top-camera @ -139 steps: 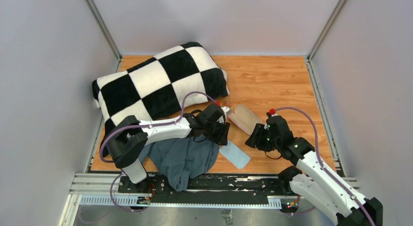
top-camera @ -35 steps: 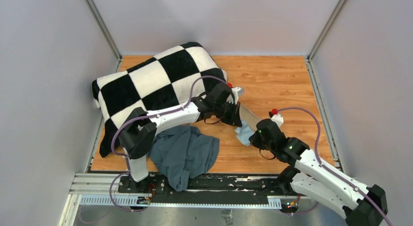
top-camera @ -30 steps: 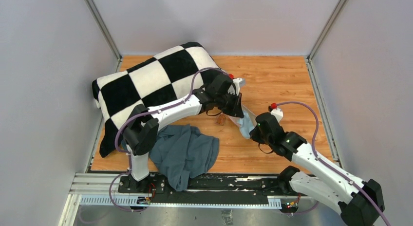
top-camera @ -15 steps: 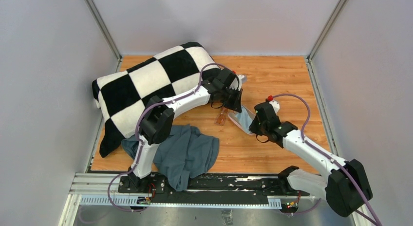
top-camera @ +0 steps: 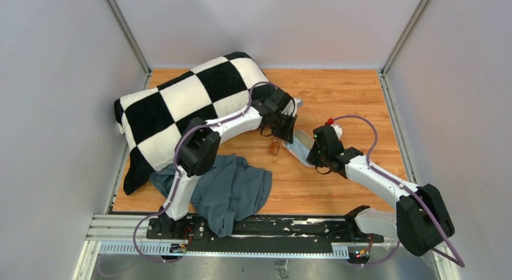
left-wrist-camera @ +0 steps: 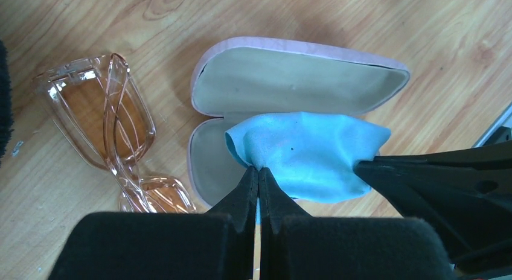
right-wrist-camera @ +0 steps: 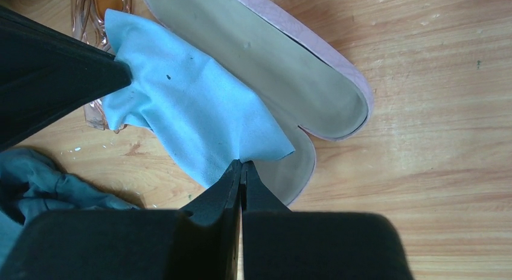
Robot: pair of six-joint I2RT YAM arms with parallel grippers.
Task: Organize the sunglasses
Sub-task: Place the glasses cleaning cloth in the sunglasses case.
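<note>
Left wrist view is showing the left gripper [left-wrist-camera: 258, 178] and right gripper [right-wrist-camera: 241, 171] each pinching 1 corner of the blue cloth [left-wrist-camera: 311, 153] over the open pink case [left-wrist-camera: 290, 75], while the sunglasses [left-wrist-camera: 112, 120] are lying on the wooden table [left-wrist-camera: 422, 26] just beside it. We are worrying that uneven pulling could slip the cloth free or drag the case into them.

Sunglasses [left-wrist-camera: 112, 126]: glossy transl. plastic; blue cloth [left-wrist-camera: 308, 153] soft & matt; case lining [left-wrist-camera: 290, 81] matt; table [left-wrist-camera: 422, 26] smooth woodgrain.

The sunglasses [left-wrist-camera: 115, 132] lie on the table [top-camera: 350, 99] just left of the open case [left-wrist-camera: 290, 81] (a cloth [left-wrist-camera: 308, 150] over it), pillow [top-camera: 187, 105] behind them, garment [top-camera: 232, 189] in front.
</note>
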